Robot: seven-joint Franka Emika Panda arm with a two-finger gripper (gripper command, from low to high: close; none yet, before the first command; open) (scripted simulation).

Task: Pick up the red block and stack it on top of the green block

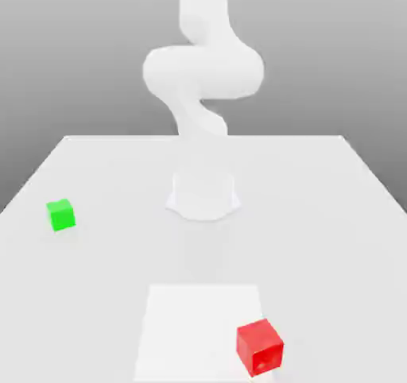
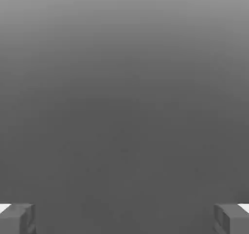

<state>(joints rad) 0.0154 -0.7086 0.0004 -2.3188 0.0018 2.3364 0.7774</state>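
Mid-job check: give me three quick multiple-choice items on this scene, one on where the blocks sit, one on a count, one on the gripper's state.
1. In the exterior view, the green block lies: A) at the left B) at the right C) atop the red block.
2. Blocks on the table: A) one B) two C) three.
3. The gripper is: A) shut on red B) shut, empty C) open, empty.

Answers: 1 A, green sits left, red near right. 2 B, one green, one red. 3 C, hand view shows fingers wide apart, nothing between.

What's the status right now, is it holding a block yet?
Hand open, holding nothing. Red block sits alone on the table, green block far off toward the exterior view's left. Nothing between them.
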